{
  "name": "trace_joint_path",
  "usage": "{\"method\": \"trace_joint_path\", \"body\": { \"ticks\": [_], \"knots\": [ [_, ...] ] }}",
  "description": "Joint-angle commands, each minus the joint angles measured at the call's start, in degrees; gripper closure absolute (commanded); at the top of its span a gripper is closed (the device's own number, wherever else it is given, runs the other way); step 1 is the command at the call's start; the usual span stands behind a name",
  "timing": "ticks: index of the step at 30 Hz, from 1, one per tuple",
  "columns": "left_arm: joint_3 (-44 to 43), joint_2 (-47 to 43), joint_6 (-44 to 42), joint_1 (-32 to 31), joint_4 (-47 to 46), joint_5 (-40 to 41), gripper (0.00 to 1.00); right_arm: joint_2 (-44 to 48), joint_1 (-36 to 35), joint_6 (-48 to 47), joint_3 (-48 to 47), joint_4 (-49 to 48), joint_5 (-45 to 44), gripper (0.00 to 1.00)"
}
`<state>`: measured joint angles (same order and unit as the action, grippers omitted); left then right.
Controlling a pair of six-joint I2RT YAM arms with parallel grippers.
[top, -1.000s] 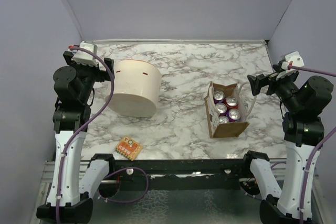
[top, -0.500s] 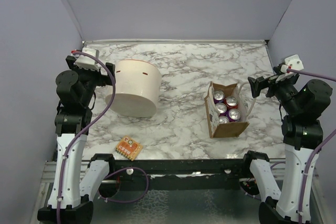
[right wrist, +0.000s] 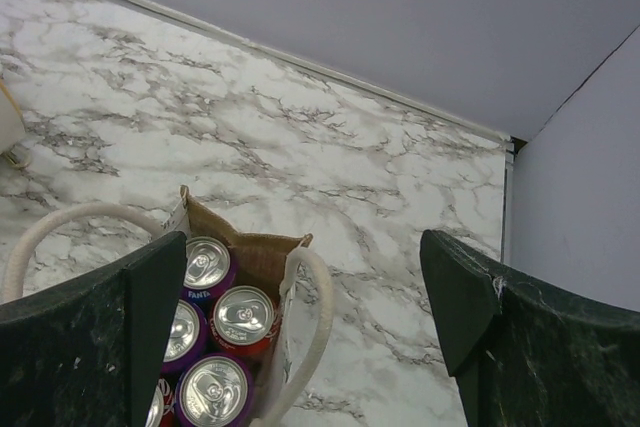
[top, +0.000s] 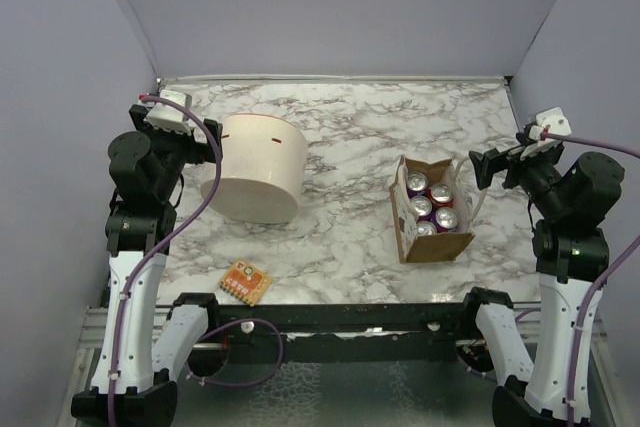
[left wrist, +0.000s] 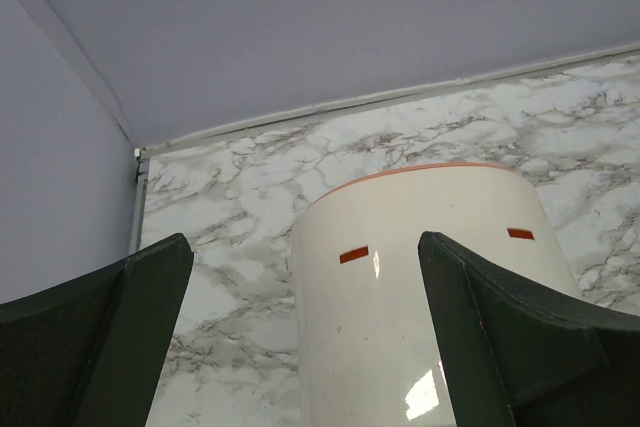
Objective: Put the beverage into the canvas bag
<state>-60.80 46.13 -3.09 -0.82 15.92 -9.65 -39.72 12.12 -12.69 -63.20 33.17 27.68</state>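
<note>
R gripper [top: 483,164] jaws apart, empty; L gripper [top: 205,147] same, tub [top: 258,167] just ahead. Cans [top: 432,207] ahead & below R gripper, upright in cardboard carrier [top: 436,245]. Prob rigid, slick, weighty, thin-walled: grip mid-body.

The left arm [top: 128,307] and right arm [top: 560,327] had white lower links with black joints above them. A purple cable [top: 205,192] ran along each to a white block [top: 172,112] at the wrist. The left gripper [left wrist: 305,242] and right gripper [right wrist: 305,237] had dark, matte, wedge-shaped fingers [left wrist: 110,347].
</note>
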Motion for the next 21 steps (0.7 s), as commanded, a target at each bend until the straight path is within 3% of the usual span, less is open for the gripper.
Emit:
{"method": "trace_joint_path", "body": {
  "ticks": [1,21],
  "knots": [
    [0.3,-0.4,0.7,0.4,-0.8,-1.7,0.01,1.0,0.4,0.0,1.3,-1.4,-0.5,0.00],
    [0.1,-0.4,0.8,0.8,-0.7,-1.5,0.01,0.8,0.4,0.0,1.0,-1.2,-0.1,0.00]
  ]
}}
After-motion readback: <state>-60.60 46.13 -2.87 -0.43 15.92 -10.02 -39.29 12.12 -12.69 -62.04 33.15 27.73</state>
